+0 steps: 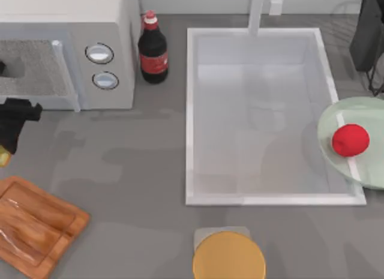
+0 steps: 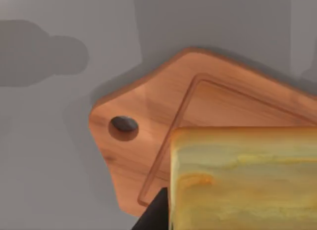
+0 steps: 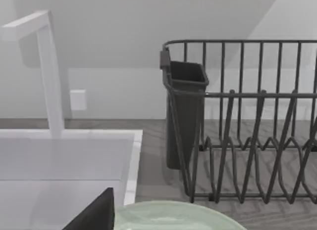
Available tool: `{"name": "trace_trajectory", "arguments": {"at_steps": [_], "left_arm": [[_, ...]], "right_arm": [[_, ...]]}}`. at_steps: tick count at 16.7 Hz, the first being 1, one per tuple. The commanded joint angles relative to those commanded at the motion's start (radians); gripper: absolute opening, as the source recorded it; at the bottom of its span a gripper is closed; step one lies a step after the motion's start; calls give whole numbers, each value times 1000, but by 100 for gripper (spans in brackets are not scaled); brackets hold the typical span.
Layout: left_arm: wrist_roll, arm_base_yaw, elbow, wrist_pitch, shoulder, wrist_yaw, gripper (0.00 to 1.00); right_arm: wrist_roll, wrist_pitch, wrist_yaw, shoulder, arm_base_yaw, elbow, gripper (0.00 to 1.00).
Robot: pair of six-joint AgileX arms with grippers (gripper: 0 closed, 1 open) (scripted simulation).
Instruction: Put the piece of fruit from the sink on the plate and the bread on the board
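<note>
Already the fruit (image 1: 350,140) sits on the plate (image 1: 336,120) beside the sink (image 1: 189,117). At the tabletop's left edge, the left hand (image 1: 13,124) hangs above the board (image 1: 33,222), apparently holding the bread (image 2: 242,178), seen close in its wrist view over the wood. Whether the right hand (image 3: 94,215), near the rack (image 3: 247,121), is gripping cannot be told.

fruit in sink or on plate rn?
On the plate: the piece of fruit rests on the plate, which overlaps the sink rim on the table's right.
</note>
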Motion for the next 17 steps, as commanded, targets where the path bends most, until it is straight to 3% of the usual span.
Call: {"name": "trace_trajectory", "arguments": {"at_steps": [6, 9, 13, 17], "left_arm": [[-7, 3, -3, 2, 3, 0, 0], [-94, 6, -21, 10, 1, 2, 0], [-357, 14, -70, 34, -10, 7, 0], [-757, 21, -134, 67, -30, 11, 0]], "right_arm": [[0, 0, 0, 0, 0, 0, 100], [0, 0, 0, 0, 0, 0, 100], [0, 0, 0, 0, 0, 0, 100], [0, 0, 0, 0, 0, 0, 100]]}}
